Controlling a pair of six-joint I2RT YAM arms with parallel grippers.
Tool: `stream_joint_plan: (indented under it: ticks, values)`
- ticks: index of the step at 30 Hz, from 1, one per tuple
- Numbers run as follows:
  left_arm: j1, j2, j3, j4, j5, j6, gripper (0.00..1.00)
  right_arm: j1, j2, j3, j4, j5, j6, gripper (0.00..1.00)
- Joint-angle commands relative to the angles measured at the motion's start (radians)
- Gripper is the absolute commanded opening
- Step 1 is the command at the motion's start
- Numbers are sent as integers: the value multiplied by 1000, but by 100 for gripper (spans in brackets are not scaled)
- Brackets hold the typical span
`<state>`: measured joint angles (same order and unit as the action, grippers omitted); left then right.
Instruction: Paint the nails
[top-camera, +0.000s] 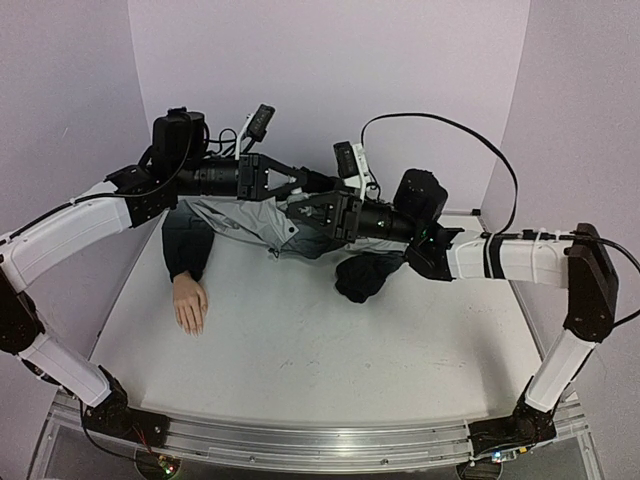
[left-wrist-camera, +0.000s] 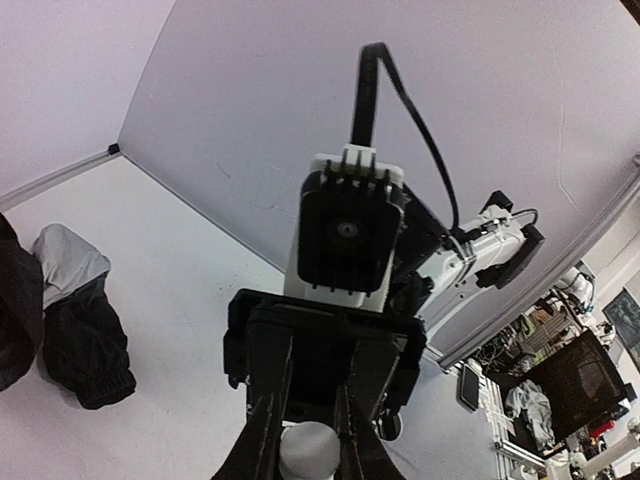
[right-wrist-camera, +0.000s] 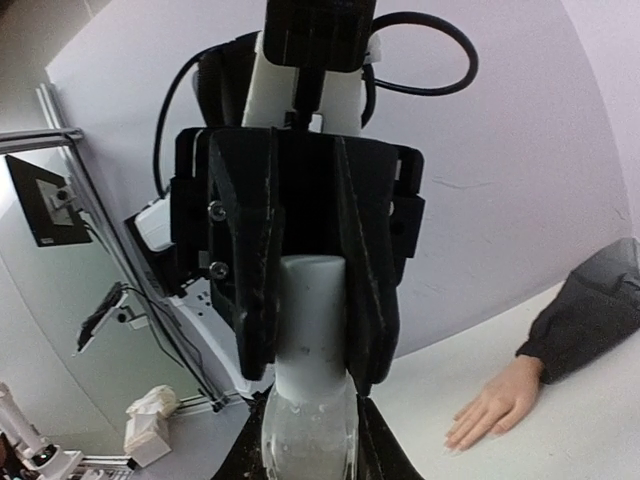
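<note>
**A:** Where are the nails (top-camera: 191, 325)?

**B:** On the fingertips of the pale mannequin hand (top-camera: 190, 303). It lies flat on the left part of the white bench (top-camera: 330, 350), with its fingers pointing toward the near edge. The nails are too small to tell apart. The wrist runs into a dark sleeve of the grey-black jacket (top-camera: 235, 222), which is spread along the back of the bench.

**A:** And the arms?

**B:** The left arm (top-camera: 70, 230) and the right arm (top-camera: 510, 258) are both raised above the jacket. They meet end to end, well apart from the hand.

**A:** What do the jaws have?

**B:** The right jaws are closed on a small clear glass bottle (right-wrist-camera: 305, 440). The left jaws face them and are clamped tight on the bottle's white cap (right-wrist-camera: 312, 320), one finger on each side.

**A:** Is the cap loose?

**B:** It sits on the neck of the bottle. I cannot tell whether it is loose.
</note>
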<state>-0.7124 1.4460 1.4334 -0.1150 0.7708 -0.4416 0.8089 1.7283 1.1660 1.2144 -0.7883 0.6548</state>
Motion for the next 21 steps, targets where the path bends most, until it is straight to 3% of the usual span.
stream_joint_plan:
  ticks: [1,4,6,8,10,12,14,20,21]
  values:
    - [-11,-16,11,-18,-100,-5,0,1,-98,69,-305,324,-280,0]
    - [-32,1,67,-181,-331,44,0,21,-125,101,-469,696,-403,0]
    - [-49,26,109,-290,-462,51,0,87,-120,126,-532,1076,-501,0]
    - [-50,49,123,-327,-504,31,0,150,-84,153,-523,1429,-583,0]
    - [-50,66,132,-331,-514,2,0,194,-46,169,-462,1585,-664,0]
    - [-50,80,147,-330,-512,-17,0,224,-23,173,-360,1638,-744,0]
    - [-50,87,158,-330,-510,-26,0,230,-5,194,-347,1595,-759,0]
    - [-49,74,157,-330,-478,-22,0,224,-1,199,-345,1257,-764,0]
    - [-47,69,159,-329,-460,-14,5,219,-5,193,-346,1199,-760,0]
